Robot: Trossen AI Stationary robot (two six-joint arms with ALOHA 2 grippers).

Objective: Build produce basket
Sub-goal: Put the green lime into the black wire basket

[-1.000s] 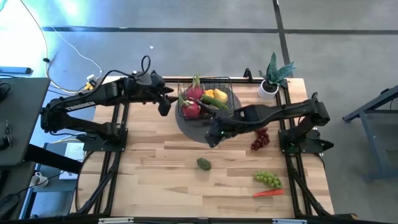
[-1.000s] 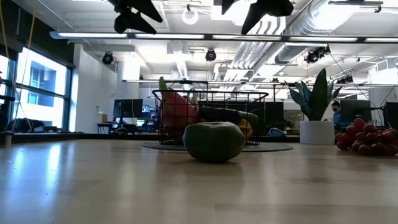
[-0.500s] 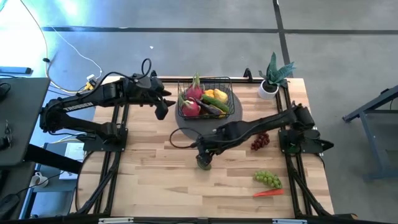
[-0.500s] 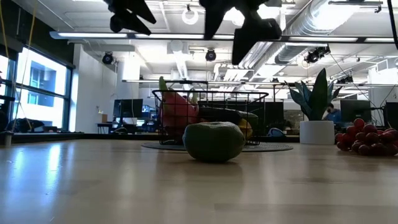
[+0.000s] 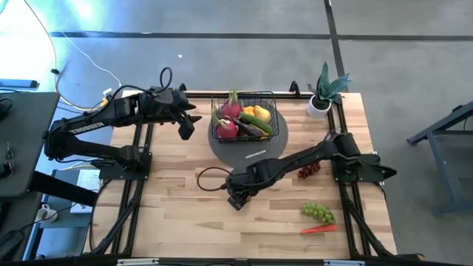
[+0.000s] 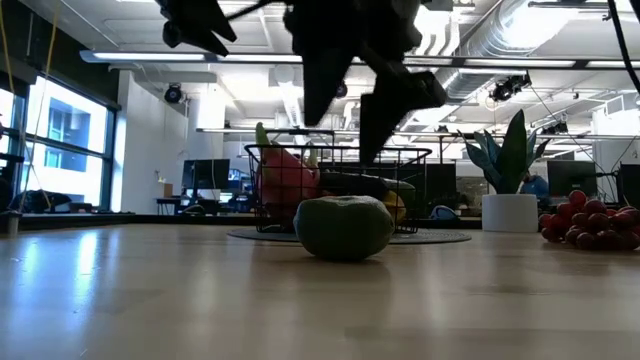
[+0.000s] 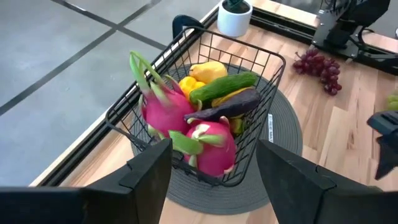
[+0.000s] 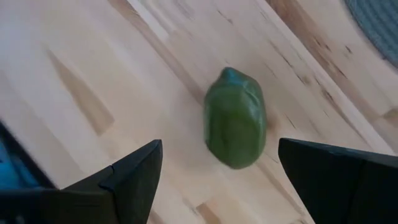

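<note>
The high view looks straight down on the whole table (image 5: 185, 222) from far above. The low view sits at table height and faces level across it, very near the green fruit (image 6: 343, 227), with the basket (image 6: 340, 190) behind. The left wrist view looks down on the same basket from close. The right wrist view looks down on the same fruit, very close.

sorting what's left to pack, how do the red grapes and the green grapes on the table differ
The red grapes are dark red and lie near the grey mat; the green grapes are pale green and lie nearer the table's front edge, beside the carrot. In the high view the red bunch runs more lengthwise, the green across. Both are small bunches on the bare table, outside the basket.
</note>
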